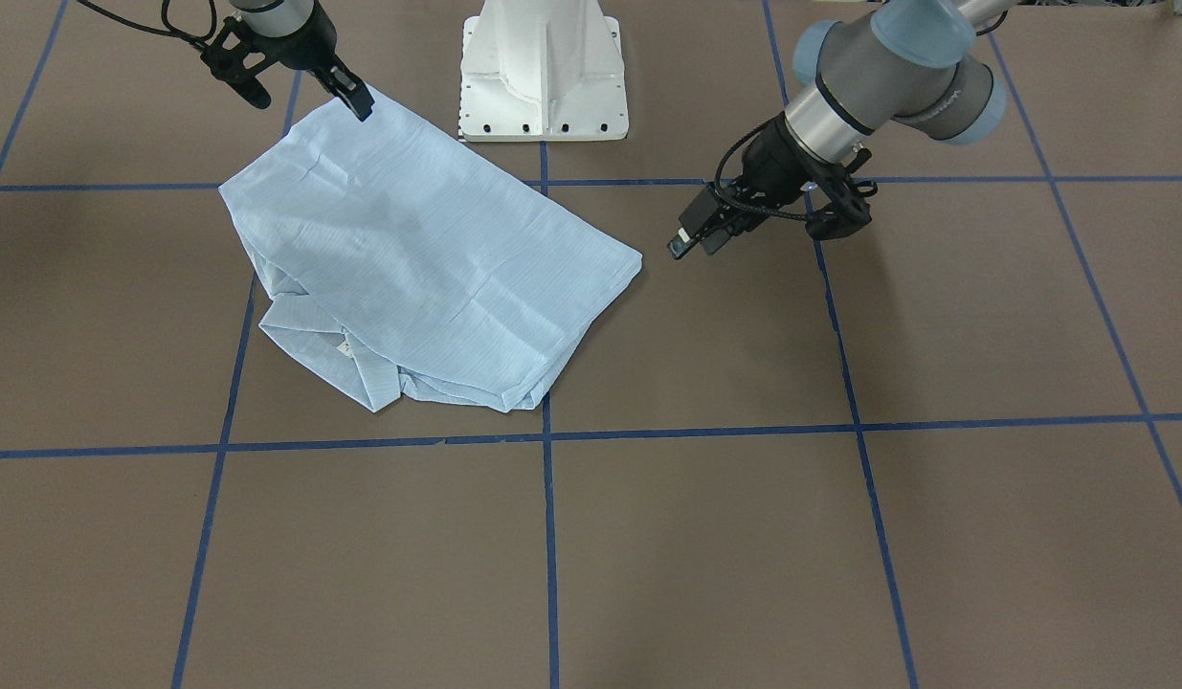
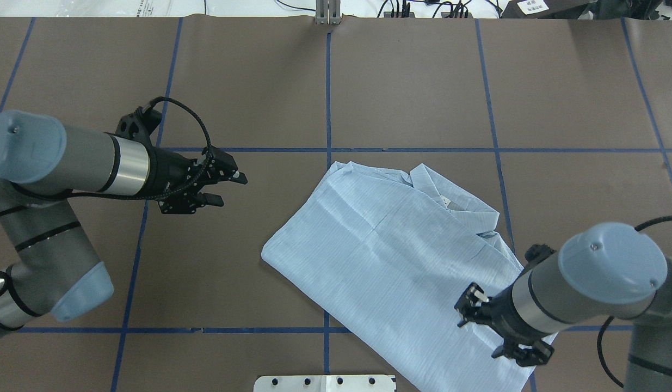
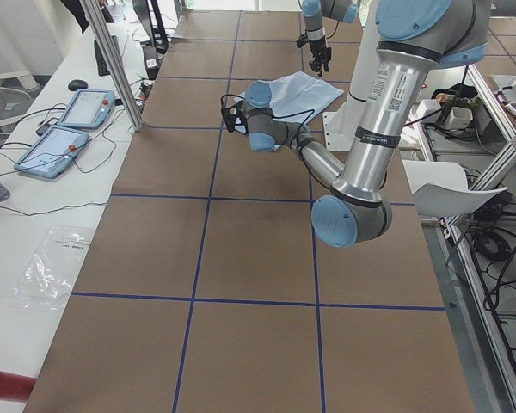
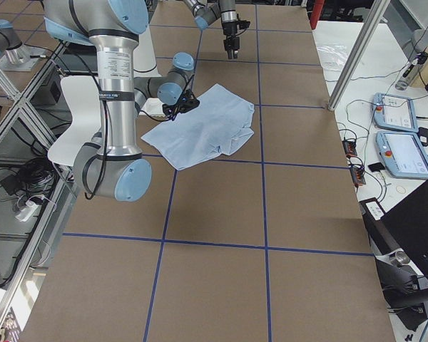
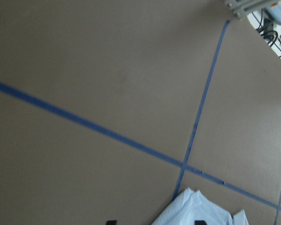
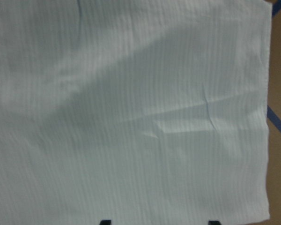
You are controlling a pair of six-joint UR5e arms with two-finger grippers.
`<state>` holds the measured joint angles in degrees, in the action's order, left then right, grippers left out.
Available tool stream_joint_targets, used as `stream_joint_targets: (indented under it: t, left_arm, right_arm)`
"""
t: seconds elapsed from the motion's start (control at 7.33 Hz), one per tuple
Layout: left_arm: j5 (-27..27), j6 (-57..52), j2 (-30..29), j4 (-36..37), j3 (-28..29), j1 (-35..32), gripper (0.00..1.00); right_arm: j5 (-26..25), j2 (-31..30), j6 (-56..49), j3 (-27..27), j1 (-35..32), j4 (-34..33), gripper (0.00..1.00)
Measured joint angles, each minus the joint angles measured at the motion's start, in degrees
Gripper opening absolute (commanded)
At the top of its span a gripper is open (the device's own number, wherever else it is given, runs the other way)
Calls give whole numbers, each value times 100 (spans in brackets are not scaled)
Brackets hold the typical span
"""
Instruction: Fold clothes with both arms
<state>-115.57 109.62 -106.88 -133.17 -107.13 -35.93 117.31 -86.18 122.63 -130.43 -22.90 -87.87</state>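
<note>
**Shirt folded flat, both grippers open and empty**

Front view: pale blue striped shirt (image 1: 418,258) lies folded into a rough rectangle on the brown table (image 1: 744,536). It sits just in front of the white pedestal base (image 1: 543,77), with the collar on the side away from the base. The fabric is thin and lightly creased. The right gripper (image 1: 311,105) is spread wide at the shirt corner nearest the base and grips nothing. Both fingertips hover above the cloth. The left gripper (image 1: 698,239) hovers on the base's other side, off the shirt, fingers apart and empty.

Overhead view: same story for both.

Right wrist view: flat striped cloth under two separated fingertips.
</note>
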Motion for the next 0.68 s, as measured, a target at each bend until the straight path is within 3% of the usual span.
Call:
stream_joint_targets:
  t: [0.27,0.68]
  left_arm:
    - [498,387,-100,522,-99,638,72]
    - [1216,659,-402,1142,194,1524,69]
  right_arm:
    - [-279,433,-294,472,-744,5,100]
    - [-710,702,-981,904,-1173,22,100]
